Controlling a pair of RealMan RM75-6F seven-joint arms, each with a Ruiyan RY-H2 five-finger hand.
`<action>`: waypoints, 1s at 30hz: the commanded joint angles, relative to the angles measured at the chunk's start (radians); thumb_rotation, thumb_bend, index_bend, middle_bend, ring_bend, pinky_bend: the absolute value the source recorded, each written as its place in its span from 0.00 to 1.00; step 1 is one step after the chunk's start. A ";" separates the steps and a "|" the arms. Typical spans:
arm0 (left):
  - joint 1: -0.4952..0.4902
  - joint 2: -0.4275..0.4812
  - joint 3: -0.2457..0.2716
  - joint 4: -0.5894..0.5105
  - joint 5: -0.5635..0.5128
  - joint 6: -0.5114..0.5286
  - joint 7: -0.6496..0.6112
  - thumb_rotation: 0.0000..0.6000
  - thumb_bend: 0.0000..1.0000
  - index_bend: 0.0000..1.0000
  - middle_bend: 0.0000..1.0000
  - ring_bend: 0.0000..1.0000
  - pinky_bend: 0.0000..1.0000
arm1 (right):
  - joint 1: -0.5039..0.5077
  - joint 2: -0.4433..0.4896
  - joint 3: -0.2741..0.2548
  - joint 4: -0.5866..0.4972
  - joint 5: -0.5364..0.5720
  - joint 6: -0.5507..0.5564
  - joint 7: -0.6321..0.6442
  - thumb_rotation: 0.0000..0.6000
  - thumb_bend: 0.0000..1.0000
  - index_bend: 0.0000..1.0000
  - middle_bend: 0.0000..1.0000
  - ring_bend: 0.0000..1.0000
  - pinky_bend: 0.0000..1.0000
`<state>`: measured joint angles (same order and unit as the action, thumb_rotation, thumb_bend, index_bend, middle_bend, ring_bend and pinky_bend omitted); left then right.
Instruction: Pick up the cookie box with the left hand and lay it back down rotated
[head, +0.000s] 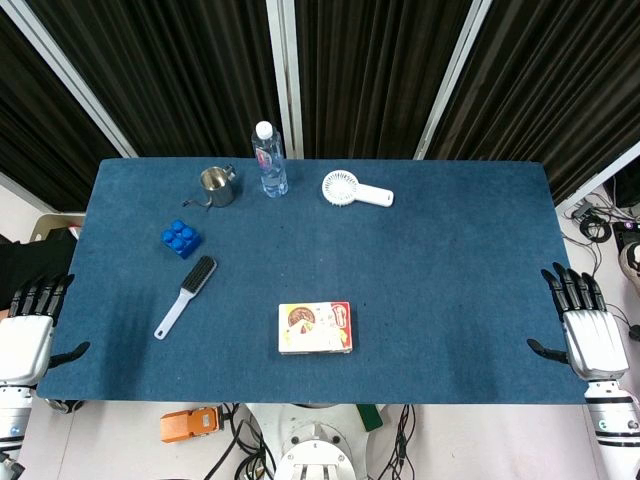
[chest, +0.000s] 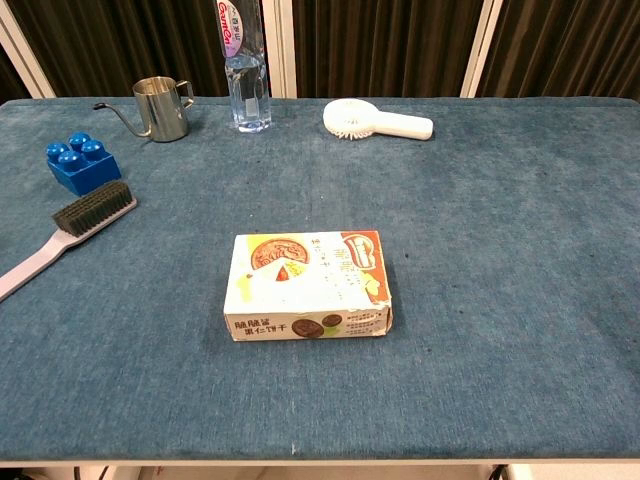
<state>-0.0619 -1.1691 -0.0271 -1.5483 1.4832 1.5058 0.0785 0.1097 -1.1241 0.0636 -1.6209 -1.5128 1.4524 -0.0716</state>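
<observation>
Nearest the camera, the cookie box lies flat on the blue table, close to the near edge and about midway across, its long axis running left to right.

The left hand hangs off the table's near left corner, fingers spread and holding nothing. The box lies to its right and a little farther in, well apart from it. The right hand sits likewise off the near right corner, fingers apart and empty. It looks about as far from the box as the left, perhaps slightly nearer.

A brush lies between the left hand and the box, angled toward the far right. The reach should probably pass on its near side.
</observation>
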 joint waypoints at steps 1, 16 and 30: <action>0.003 -0.001 0.000 0.001 -0.006 -0.002 -0.003 1.00 0.01 0.05 0.07 0.00 0.00 | 0.001 -0.002 0.000 0.004 0.000 -0.001 0.003 1.00 0.13 0.00 0.00 0.00 0.00; -0.105 0.011 0.000 -0.146 0.119 -0.095 0.034 1.00 0.01 0.06 0.07 0.01 0.00 | -0.051 0.008 -0.010 0.059 -0.033 0.096 0.092 1.00 0.13 0.00 0.00 0.00 0.00; -0.446 -0.179 -0.133 -0.387 -0.093 -0.534 0.407 1.00 0.00 0.06 0.07 0.01 0.00 | -0.069 0.003 -0.015 0.107 -0.045 0.117 0.143 1.00 0.13 0.00 0.00 0.00 0.00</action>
<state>-0.4220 -1.2771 -0.1120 -1.8827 1.4997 1.0702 0.3800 0.0408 -1.1208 0.0484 -1.5143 -1.5575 1.5694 0.0709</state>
